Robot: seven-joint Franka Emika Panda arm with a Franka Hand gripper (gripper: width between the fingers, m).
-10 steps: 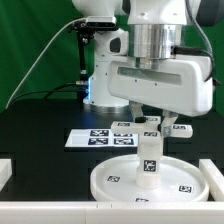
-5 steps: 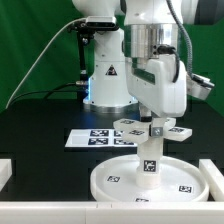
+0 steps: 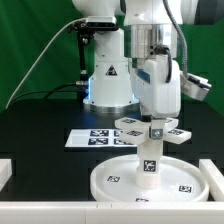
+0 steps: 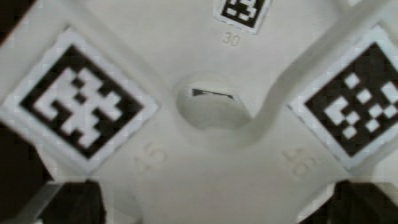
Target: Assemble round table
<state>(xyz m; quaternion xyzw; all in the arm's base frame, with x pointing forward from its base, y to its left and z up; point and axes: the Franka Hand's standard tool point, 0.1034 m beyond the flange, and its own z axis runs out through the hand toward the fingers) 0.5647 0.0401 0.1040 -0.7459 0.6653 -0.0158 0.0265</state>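
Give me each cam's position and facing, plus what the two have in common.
Exterior view: off the arm, low near the table's edge, looking level across the round disc toward the green backdrop; the arm and gripper show from the front, with the marker board behind.
Wrist view: on the wrist, looking straight down at close range onto the lobed foot; only dark fingertips show at the frame's edge.
Shared: the lobed foot atop the upright leg, with its tags.
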